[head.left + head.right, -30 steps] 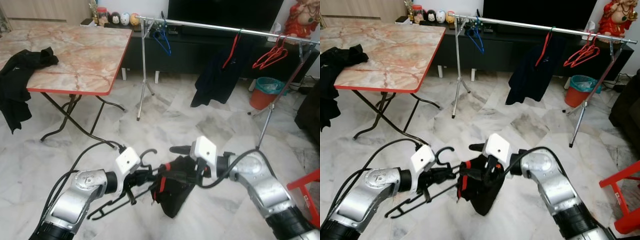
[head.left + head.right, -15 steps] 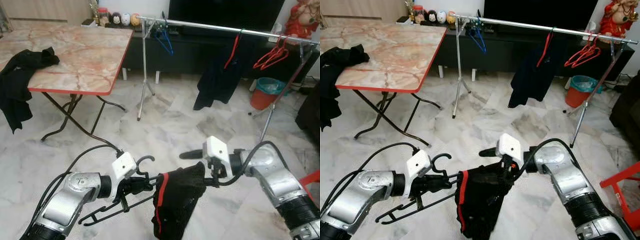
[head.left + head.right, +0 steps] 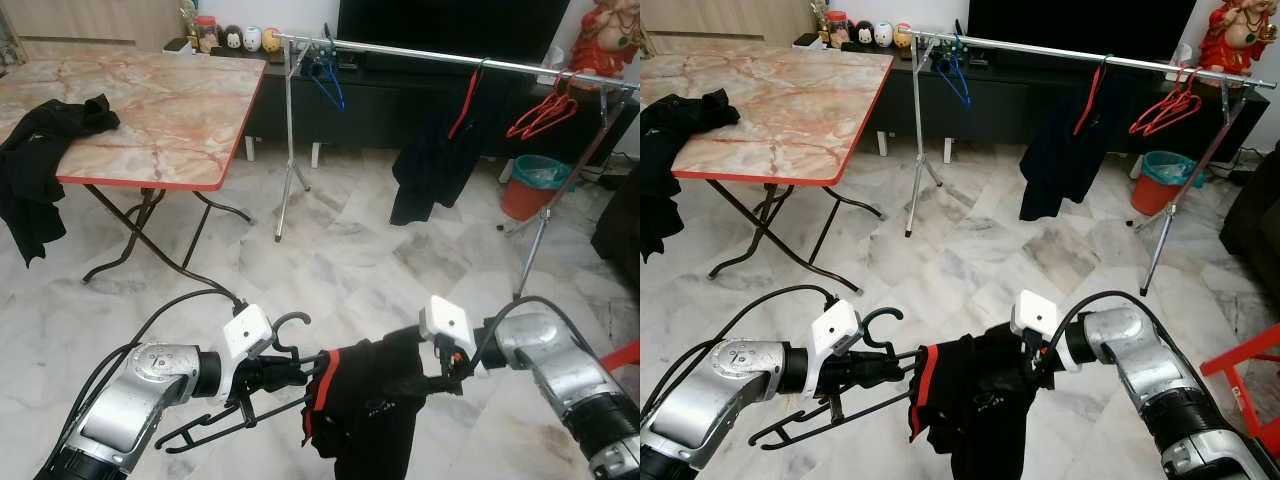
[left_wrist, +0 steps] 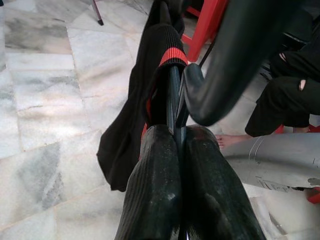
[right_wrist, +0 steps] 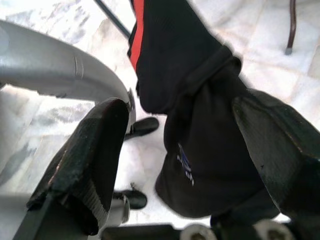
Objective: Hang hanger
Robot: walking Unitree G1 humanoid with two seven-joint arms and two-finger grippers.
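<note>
A black hanger (image 3: 212, 430) is held low over the floor, my left gripper (image 3: 287, 372) shut on its neck just below the hook (image 3: 288, 321). In the left wrist view the fingers (image 4: 155, 190) pinch the hanger's thin rod (image 4: 171, 95). A black garment with red trim (image 3: 365, 415) is draped over the hanger's right arm and hangs down. My right gripper (image 3: 1028, 376) is at the garment's upper right edge. In the right wrist view its fingers (image 5: 95, 150) stand wide apart, open, with the garment (image 5: 200, 145) between them.
A metal clothes rail (image 3: 420, 52) stands ahead with a blue hanger (image 3: 325, 75), a dark garment on a red hanger (image 3: 435, 160) and red hangers (image 3: 540, 112). A marble folding table (image 3: 150, 110) with black clothing (image 3: 40, 150) is at the left. A red bin with a teal liner (image 3: 538, 180) and red stool (image 3: 625, 355) are at the right.
My right gripper has moved right and lower along the garment. The garment, bunched a second ago, now hangs spread over the hanger's arm. My left gripper has kept its hold, hardly moving.
</note>
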